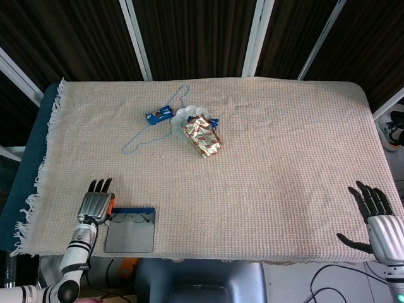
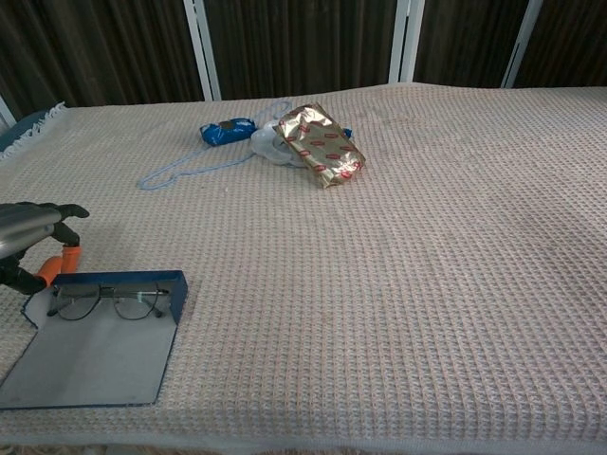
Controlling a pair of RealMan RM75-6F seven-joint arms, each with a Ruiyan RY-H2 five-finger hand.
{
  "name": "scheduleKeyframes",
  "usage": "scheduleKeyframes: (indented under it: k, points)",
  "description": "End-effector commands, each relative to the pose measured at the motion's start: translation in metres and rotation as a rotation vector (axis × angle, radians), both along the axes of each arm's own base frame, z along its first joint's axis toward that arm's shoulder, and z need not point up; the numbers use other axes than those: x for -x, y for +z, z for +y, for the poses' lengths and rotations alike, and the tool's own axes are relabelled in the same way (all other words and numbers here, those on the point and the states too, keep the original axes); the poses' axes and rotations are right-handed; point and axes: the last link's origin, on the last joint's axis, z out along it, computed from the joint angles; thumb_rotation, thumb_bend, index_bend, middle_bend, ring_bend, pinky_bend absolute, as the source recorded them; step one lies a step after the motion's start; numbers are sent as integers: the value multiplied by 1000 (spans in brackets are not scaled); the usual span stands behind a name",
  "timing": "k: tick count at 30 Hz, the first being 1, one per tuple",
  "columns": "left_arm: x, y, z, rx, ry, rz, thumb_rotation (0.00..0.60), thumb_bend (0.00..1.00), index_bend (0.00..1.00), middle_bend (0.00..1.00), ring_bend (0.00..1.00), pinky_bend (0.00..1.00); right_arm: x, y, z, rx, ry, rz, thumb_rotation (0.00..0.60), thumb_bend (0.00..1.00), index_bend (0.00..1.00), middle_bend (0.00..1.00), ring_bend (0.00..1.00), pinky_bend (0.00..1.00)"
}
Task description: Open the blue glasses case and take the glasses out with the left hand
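Observation:
The blue glasses case lies open near the table's front left corner, its grey lid folded flat toward the front edge. The thin-framed glasses lie inside the blue tray. My left hand is at the case's left end, its orange-tipped fingers curled down and pinching that end of the case. Only the head view shows my right hand, off the front right edge with fingers spread and nothing in it.
At the back centre lie a gold snack packet, a small blue wrapper and a light blue wire hanger. A beige waffle cloth covers the table, fringed on the left side.

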Motion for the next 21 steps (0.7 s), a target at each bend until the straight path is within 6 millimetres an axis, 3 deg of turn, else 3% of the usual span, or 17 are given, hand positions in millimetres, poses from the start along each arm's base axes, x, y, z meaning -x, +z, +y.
scheduleKeyframes:
  k: [1,5,10,15,21]
  points:
    - [0,3,-4,15,10,5,600,641,534,17,0,0,0,0,0,-1,0,1,600,134,0,0,0,0]
    - [-5,5,-6,6,-5,-30,600,633,485,10,0,0,-1,-1,0,-4,2,0,600,134,0,0,0,0]
    - [-19,15,-12,-39,-76,-172,600,437,329,0,0,0,0,-1,0,-4,2,-1,600,134,0,0,0,0]
    - [-33,23,-32,-29,-168,-281,600,456,301,0,0,0,0,-2,0,-10,1,1,600,133,0,0,0,0]
    - [-38,8,-45,15,-194,-263,600,454,287,0,0,0,-1,-3,1,-17,5,4,600,134,0,0,0,0]
